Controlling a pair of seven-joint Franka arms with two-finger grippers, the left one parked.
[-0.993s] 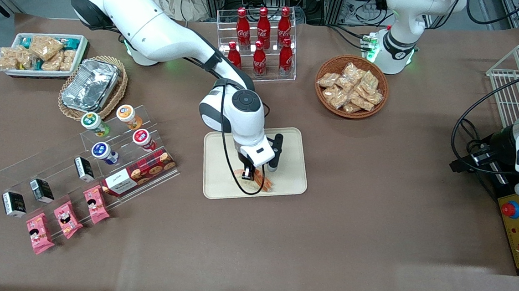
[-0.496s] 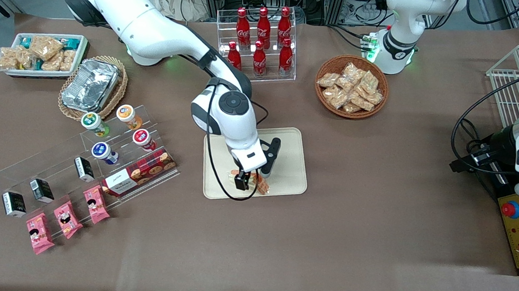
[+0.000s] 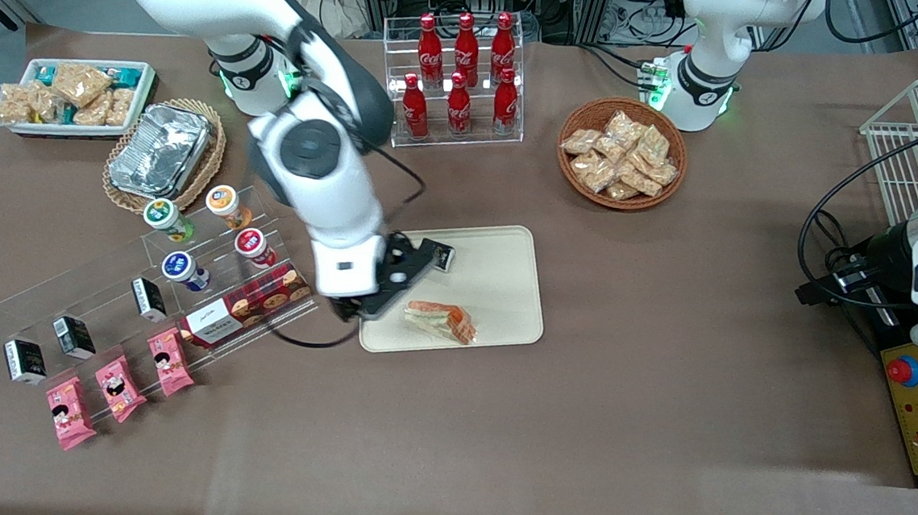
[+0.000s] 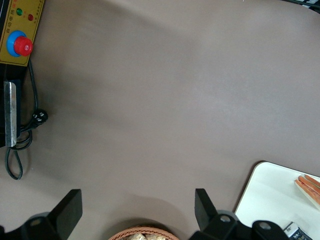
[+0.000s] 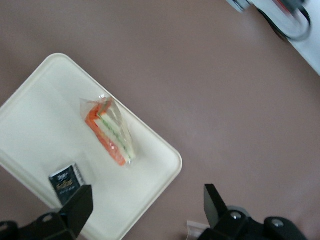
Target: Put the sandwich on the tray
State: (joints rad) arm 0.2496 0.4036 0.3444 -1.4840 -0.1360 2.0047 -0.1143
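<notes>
The sandwich point(image 3: 440, 322), a clear-wrapped wedge with orange and green filling, lies flat on the cream tray point(image 3: 498, 276), at the tray's edge nearest the front camera. My right gripper point(image 3: 394, 281) is open and empty. It hangs above the tray's edge at the working arm's end, apart from the sandwich. In the right wrist view the sandwich point(image 5: 111, 132) lies on the tray point(image 5: 45, 115), clear of my gripper point(image 5: 145, 210), whose fingers point(image 5: 76, 205) stand wide apart. The left wrist view shows the tray's corner point(image 4: 265, 200) and the sandwich's tip point(image 4: 310, 185).
A small black carton point(image 3: 438, 254) lies on the tray beside one finger. A stepped clear rack with cups point(image 3: 250, 243) and a red cookie box point(image 3: 250, 303) stands beside the gripper. Cola bottles point(image 3: 460, 72), a snack basket point(image 3: 621, 152) and a foil container point(image 3: 160, 148) stand farther from the camera.
The gripper let go of the sandwich, rose and swung off toward the working arm's end. The sandwich now lies uncovered on the tray.
</notes>
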